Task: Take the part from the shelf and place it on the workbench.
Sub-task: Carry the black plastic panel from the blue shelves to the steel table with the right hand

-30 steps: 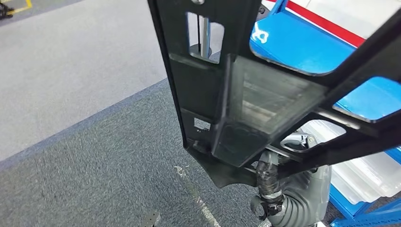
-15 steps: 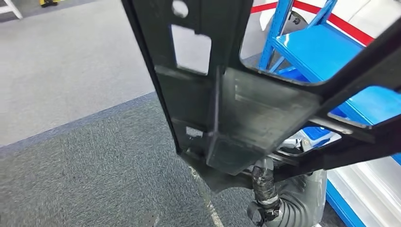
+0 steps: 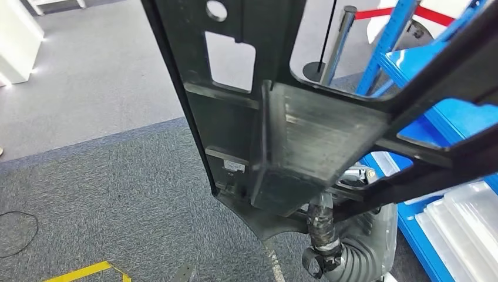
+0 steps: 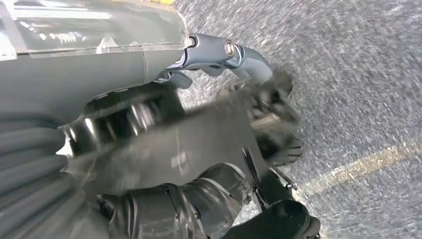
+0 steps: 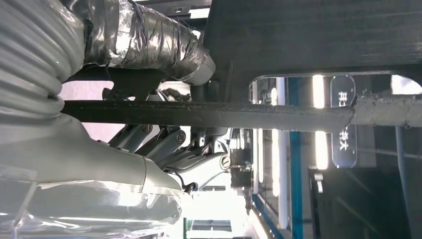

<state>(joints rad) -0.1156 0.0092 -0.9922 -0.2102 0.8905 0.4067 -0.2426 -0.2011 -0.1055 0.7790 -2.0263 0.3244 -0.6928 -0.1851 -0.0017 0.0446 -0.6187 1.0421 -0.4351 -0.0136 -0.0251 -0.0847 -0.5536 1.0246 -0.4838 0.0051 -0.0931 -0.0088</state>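
Note:
The part (image 3: 305, 135) is a large black moulded panel with cut-outs and a box-shaped pocket, held up close to the head view and tilted. My right hand (image 3: 330, 241), with a taped thumb, grips its lower edge from below. In the right wrist view the right hand (image 5: 124, 164) clamps a thin black rib of the part (image 5: 308, 35). In the left wrist view my left hand (image 4: 119, 64) is empty, above the carpet.
A blue shelf (image 3: 446, 117) stands at the right with clear plastic bins (image 3: 464, 223) on its lower level. A stanchion post (image 3: 332, 47) with a red belt is beyond. Grey carpet lies below, with yellow floor tape (image 3: 88, 271), a black cable (image 3: 17, 235) and a white unit (image 3: 17, 41) far left.
The whole picture has shifted: the camera has turned, so the blue shelf slides right and the post, yellow tape and cable come into sight. The part stays in my right hand only.

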